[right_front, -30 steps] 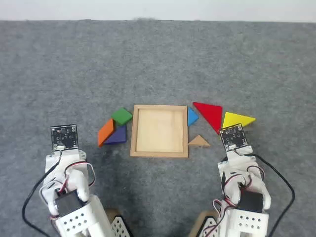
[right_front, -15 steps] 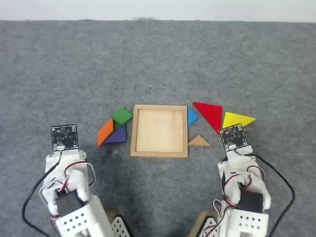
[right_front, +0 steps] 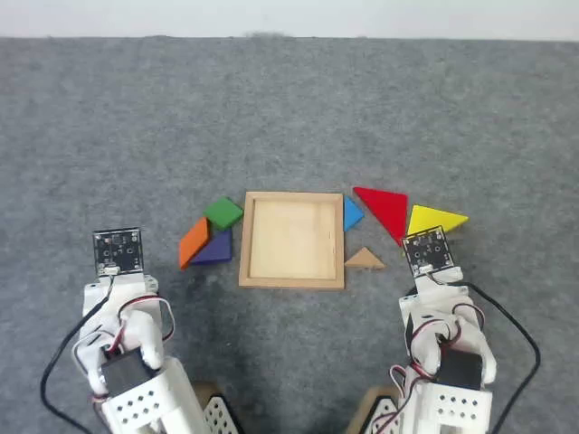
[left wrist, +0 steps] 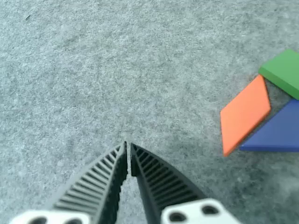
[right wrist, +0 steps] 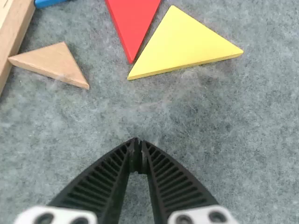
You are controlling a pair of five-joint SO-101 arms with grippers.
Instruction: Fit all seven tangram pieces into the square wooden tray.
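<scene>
The square wooden tray (right_front: 246, 237) lies in the middle of the grey mat with nothing in it. Left of it sit a green square (right_front: 223, 213), an orange parallelogram (right_front: 194, 241) and a dark blue triangle (right_front: 215, 249). Right of it lie a light blue piece (right_front: 352, 212), a red triangle (right_front: 384, 210), a yellow triangle (right_front: 433, 220) and a plain wooden triangle (right_front: 365, 259). My left gripper (left wrist: 128, 146) is shut over bare mat, short of the orange parallelogram (left wrist: 245, 113). My right gripper (right wrist: 138, 142) is shut, short of the yellow triangle (right wrist: 182, 43) and wooden triangle (right wrist: 50, 63).
Both arm bases stand at the near edge of the mat, the left arm (right_front: 122, 339) and the right arm (right_front: 443, 339). Open grey mat stretches behind the tray up to the far edge.
</scene>
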